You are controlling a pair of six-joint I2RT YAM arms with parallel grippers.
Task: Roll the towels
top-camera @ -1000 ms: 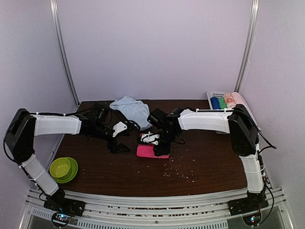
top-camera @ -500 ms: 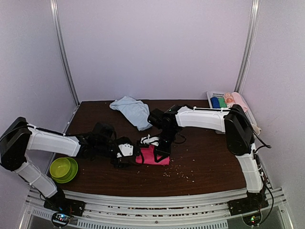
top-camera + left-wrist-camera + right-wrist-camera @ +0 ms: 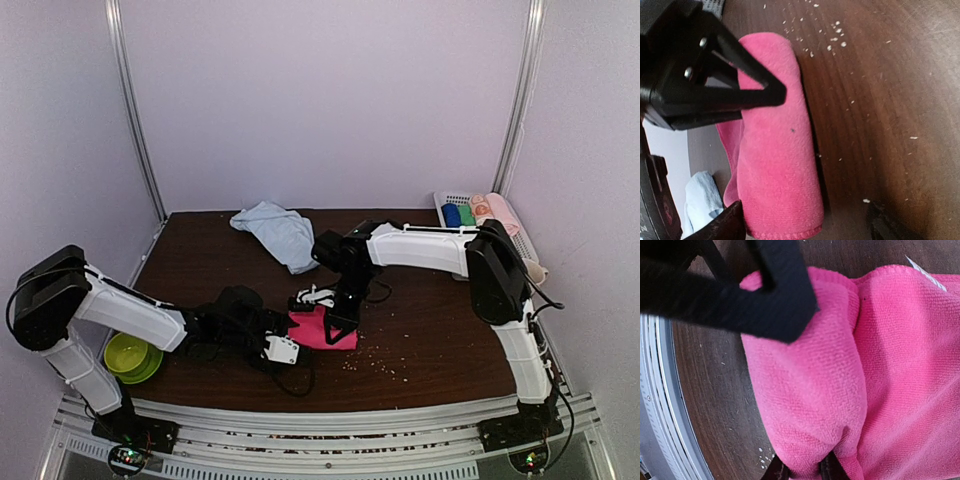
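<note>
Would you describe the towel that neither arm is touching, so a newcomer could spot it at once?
On the dark wooden table, look along the far edge, left of centre. There lies the pale blue towel, a loose crumpled heap. Unlike the magenta towel mid-table and the small rolls in the white basket at far right, it is pale and unrolled.

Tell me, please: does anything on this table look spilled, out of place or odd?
Yes. Small pale crumbs are scattered over the dark table, near and right of the pink towel. Also the light blue towel lies crumpled at the far edge, not rolled.
</note>
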